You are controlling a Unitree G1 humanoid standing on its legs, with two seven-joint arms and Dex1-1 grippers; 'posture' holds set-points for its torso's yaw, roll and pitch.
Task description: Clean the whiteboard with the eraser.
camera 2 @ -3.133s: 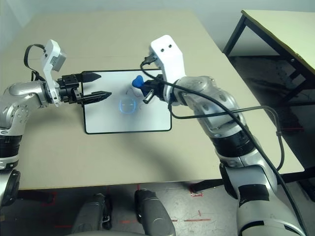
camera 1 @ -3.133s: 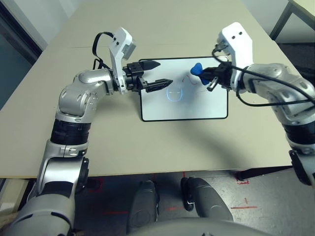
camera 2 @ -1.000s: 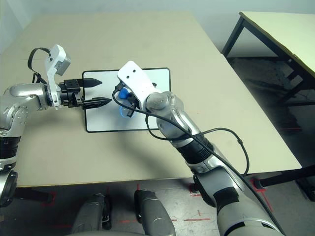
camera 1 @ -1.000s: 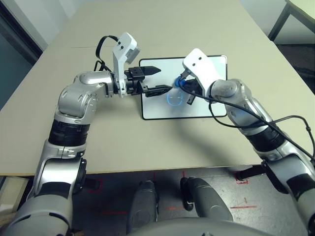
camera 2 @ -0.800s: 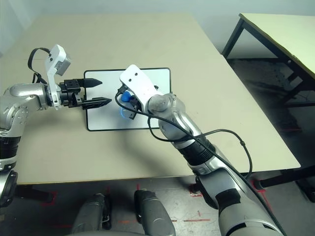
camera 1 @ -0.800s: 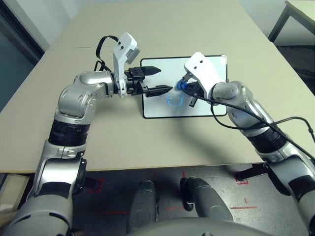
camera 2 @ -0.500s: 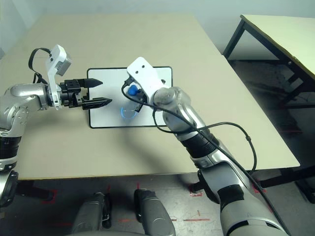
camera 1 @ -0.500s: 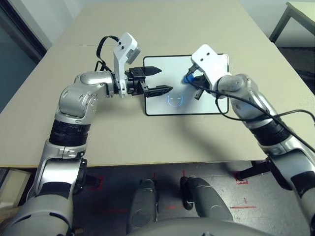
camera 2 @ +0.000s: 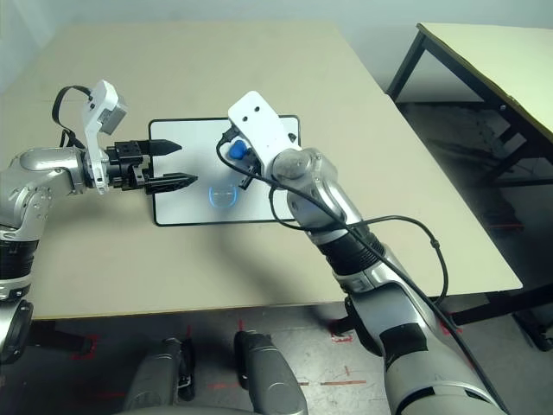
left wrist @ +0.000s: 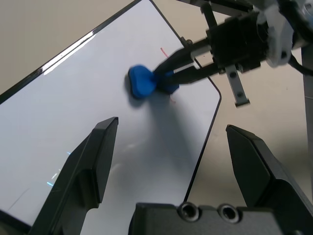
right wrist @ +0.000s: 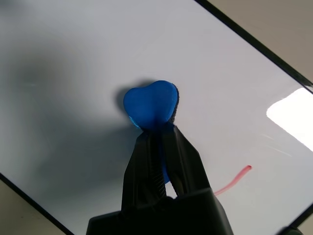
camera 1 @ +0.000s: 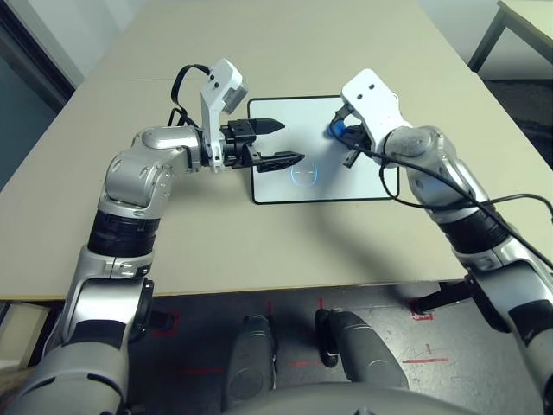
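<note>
the right gripper [right wrist: 155,134] pinches the blue eraser [right wrist: 151,104] between its two black fingers, over the right part of the whiteboard [camera 1: 298,125], which lies on the beige table [camera 1: 216,251]. the eraser appears to be touching the board, though its underside is hard to make out. a red stroke [right wrist: 234,180] is on the board near the eraser, and a blue face doodle [camera 2: 223,196] sits nearer the robot. the left gripper [camera 1: 292,142] hangs over the board's left side, its fingers spread with nothing between them.
</note>
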